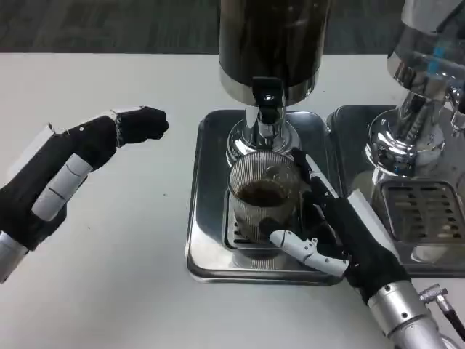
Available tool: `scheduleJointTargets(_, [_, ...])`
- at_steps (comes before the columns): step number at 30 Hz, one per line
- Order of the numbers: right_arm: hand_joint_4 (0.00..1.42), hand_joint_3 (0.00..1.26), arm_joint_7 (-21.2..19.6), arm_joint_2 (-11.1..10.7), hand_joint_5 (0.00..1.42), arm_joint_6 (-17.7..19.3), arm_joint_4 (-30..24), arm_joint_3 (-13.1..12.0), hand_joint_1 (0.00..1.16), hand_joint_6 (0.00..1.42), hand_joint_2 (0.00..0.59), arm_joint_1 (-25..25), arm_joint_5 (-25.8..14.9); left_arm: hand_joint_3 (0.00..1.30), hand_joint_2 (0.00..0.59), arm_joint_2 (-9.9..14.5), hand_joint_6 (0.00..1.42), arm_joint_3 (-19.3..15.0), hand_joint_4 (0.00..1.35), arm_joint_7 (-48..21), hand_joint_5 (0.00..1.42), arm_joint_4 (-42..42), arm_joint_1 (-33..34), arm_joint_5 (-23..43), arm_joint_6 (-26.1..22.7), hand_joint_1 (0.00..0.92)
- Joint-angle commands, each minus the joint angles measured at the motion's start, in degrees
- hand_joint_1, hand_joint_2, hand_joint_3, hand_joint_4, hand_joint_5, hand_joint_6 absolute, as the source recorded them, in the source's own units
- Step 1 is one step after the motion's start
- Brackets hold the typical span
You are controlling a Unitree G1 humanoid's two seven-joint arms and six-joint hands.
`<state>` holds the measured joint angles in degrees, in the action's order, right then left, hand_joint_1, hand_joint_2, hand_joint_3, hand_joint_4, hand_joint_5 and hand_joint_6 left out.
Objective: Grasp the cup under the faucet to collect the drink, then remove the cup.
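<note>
Cup (263, 201) of dark drink under faucet (266, 109), between open fingers of right hand (341, 233) on tray (200, 218); left hand (69, 174) spread above bench (109, 291).

We're looking at a drinks station set up as a robot test bench: a plain white bench (131, 276), a chrome drink dispenser (270, 58) with dark liquid standing on a steel drip tray (207, 218), a second dispenser (421, 94) over its own slotted tray (425, 218) at right, and grey office-style carpet (109, 25) beyond the far edge.
</note>
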<state>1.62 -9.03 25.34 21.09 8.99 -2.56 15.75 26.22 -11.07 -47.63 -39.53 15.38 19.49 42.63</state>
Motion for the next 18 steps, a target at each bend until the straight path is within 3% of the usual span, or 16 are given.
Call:
scheduleJointTargets(1, [0.0,0.0,-0.8,0.8,0.0,2.3,3.1,-0.7,0.54,0.09,0.221,-1.8,-1.8,0.34,0.14,0.5,0.18,-0.6,0.3,0.8,0.25,0.4,-1.8,-1.0,-0.3,0.0])
scheduleJointTargets(7, [0.0,0.0,-0.1,1.2,0.0,4.5,6.7,-0.7,0.55,0.09,0.221,-4.0,-3.1,0.36,0.145,0.8,0.18,-0.9,0.3,1.5,0.26,-0.1,-3.3,-1.5,-0.2,0.0])
scheduleJointTargets(18, [0.0,0.0,0.2,1.0,0.0,5.1,10.4,0.5,0.55,0.06,0.219,-6.9,-2.1,0.37,0.148,1.3,0.18,-1.8,0.32,2.4,0.26,-0.8,-4.5,-2.8,-0.2,0.0])
